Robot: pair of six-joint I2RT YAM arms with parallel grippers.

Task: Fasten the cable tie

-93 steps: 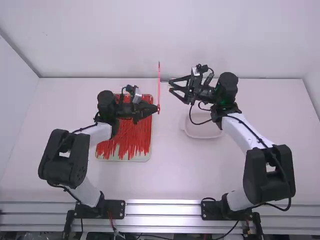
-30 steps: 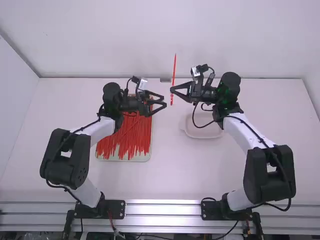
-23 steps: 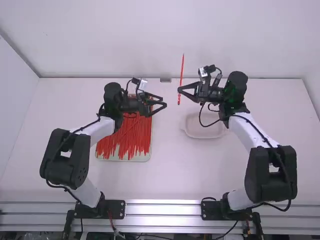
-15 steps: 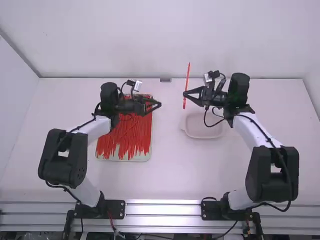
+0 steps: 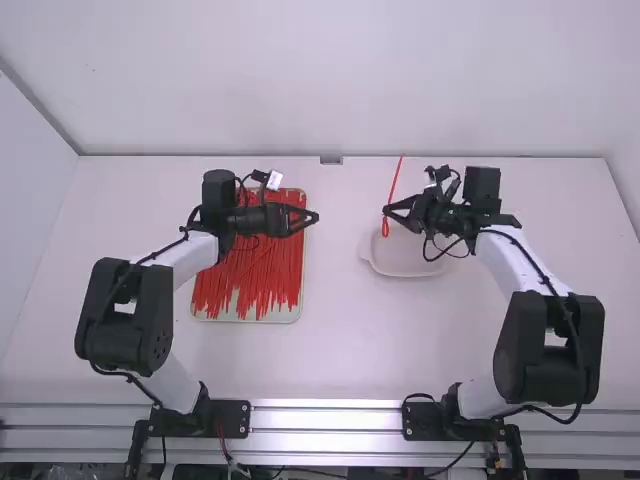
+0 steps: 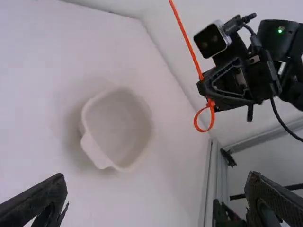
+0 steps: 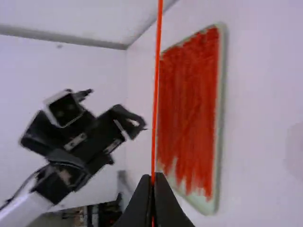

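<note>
Table (image 5: 330, 330): tray (image 5: 245, 318) left of middle, loose ties (image 5: 250, 270) piled on it; bowl (image 5: 410, 262) right of middle, well apart from tray. Your left gripper (image 5: 308, 215) over tray's far right corner. Your right gripper (image 5: 388, 212) above bowl's far left rim, cable tie (image 5: 393, 195) in it, tail upward. Grippers face each other, apart.
</note>
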